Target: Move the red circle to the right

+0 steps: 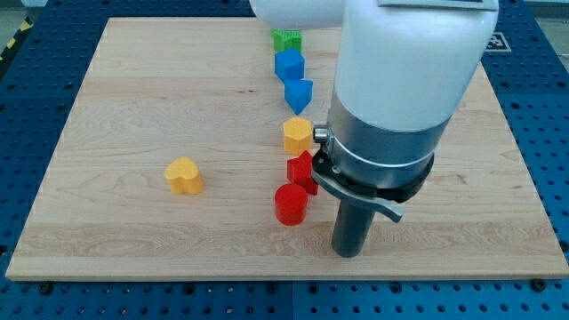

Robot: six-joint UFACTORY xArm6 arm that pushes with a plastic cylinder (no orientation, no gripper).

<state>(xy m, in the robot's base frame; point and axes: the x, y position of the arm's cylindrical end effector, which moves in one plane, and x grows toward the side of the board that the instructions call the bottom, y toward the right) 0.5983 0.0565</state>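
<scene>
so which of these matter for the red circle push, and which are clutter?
In play: red circle; my tip, just to its right in the view.
Clutter: red star, yellow hexagon, yellow heart, two blue blocks, green block.

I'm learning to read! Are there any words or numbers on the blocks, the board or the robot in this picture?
No readable text anywhere in the camera view.
Black-and-white marking at the view's top right, beside the robot arm: cut off, not readable.
The wooden board, the red circle and the other blocks: no labels.
My tip: no markings; it rests to the view's right of the red circle.
</scene>
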